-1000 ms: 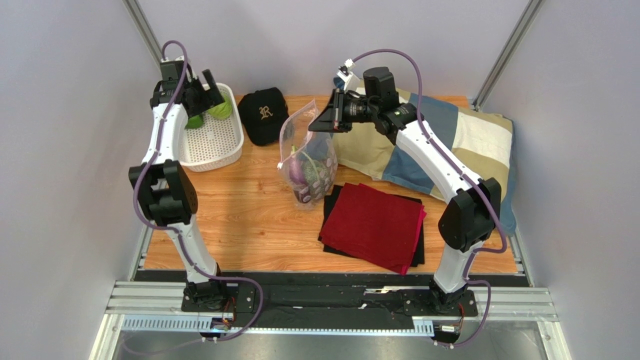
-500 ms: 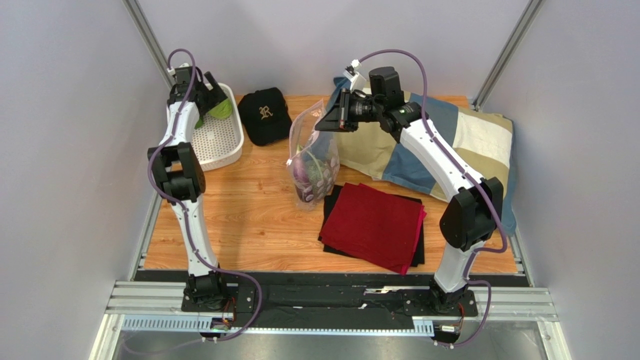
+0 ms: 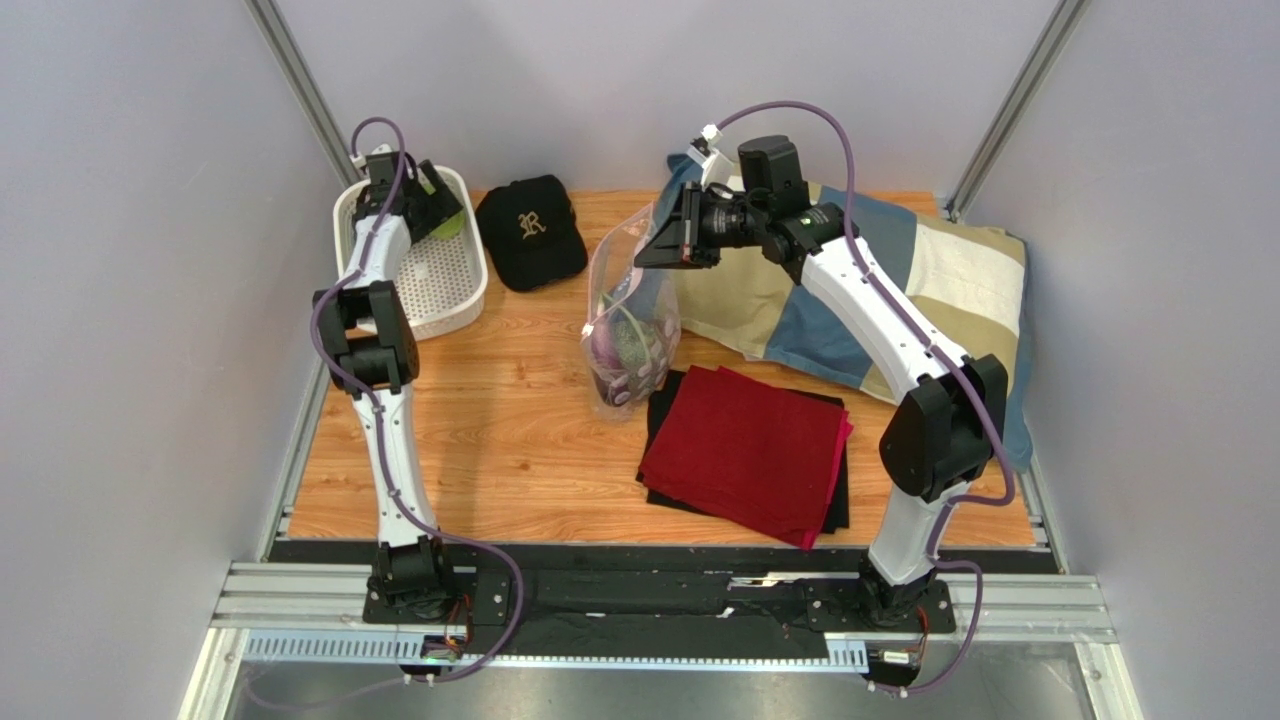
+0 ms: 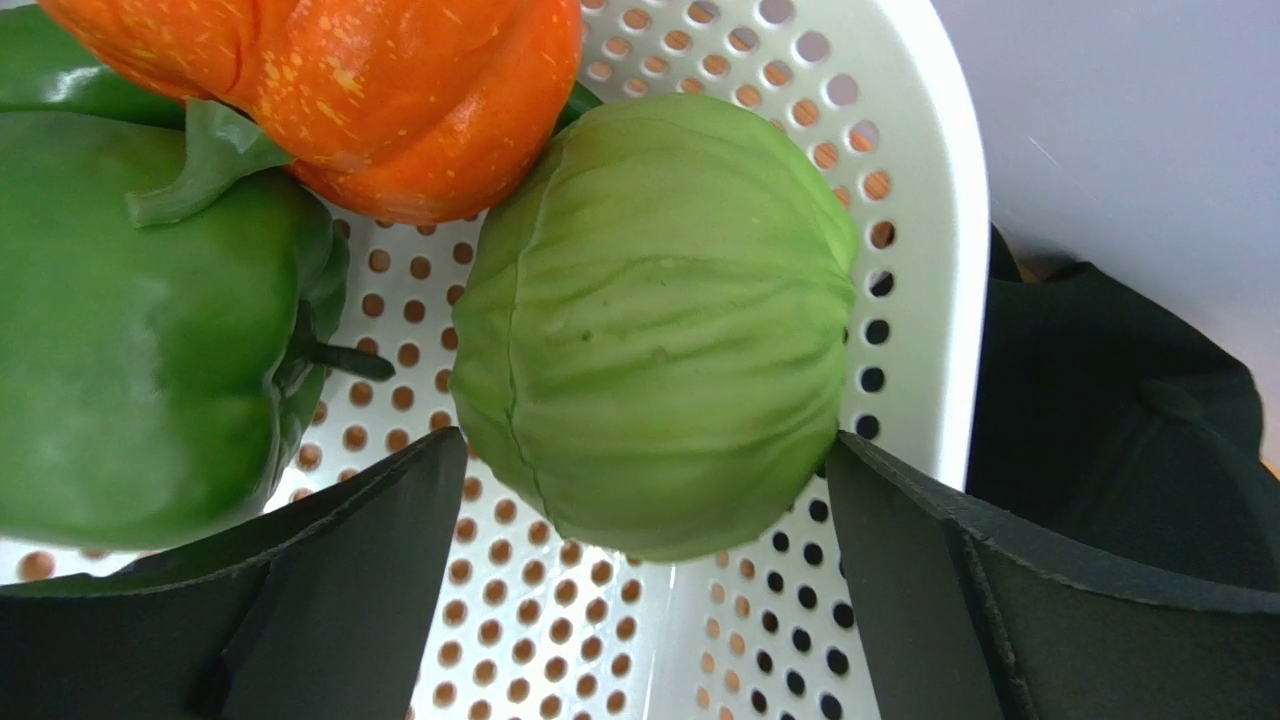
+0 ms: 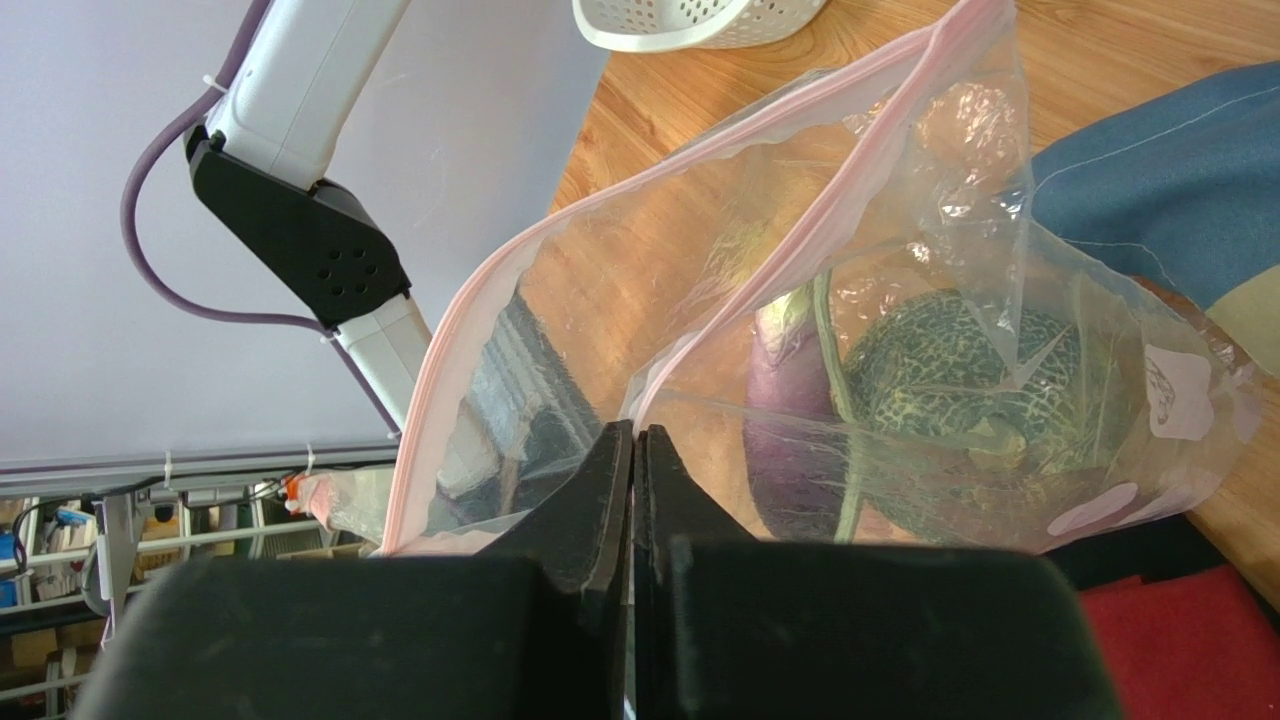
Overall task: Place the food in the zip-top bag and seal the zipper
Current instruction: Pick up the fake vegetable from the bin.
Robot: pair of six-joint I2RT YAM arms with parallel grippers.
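Note:
My left gripper (image 3: 427, 200) is open inside the far end of the white perforated basket (image 3: 451, 294). In the left wrist view its fingers (image 4: 361, 570) straddle the near end of the pale green cabbage (image 4: 661, 323). A green pepper (image 4: 143, 330) and the orange pumpkin (image 4: 376, 90) lie beside the cabbage in the basket (image 4: 920, 225). My right gripper (image 3: 666, 240) is shut on the top edge of the zip-top bag (image 3: 628, 315) and holds it up open. In the right wrist view the gripper (image 5: 634, 438) pinches the bag just below the zipper (image 5: 496, 308). The purple eggplant (image 5: 784, 405) and netted melon (image 5: 947, 375) sit in the bag.
A black cap (image 3: 526, 225) lies right of the basket, close to my left gripper. A red cloth on a black one (image 3: 747, 447) lies in front of the bag. A patchwork cushion (image 3: 902, 285) fills the back right. Grey walls stand behind the basket.
My left gripper has moved right and slightly toward the front at the basket's far end, over the green food. My right gripper has shifted slightly right, keeping the bag's edge and pulling the bag more upright.

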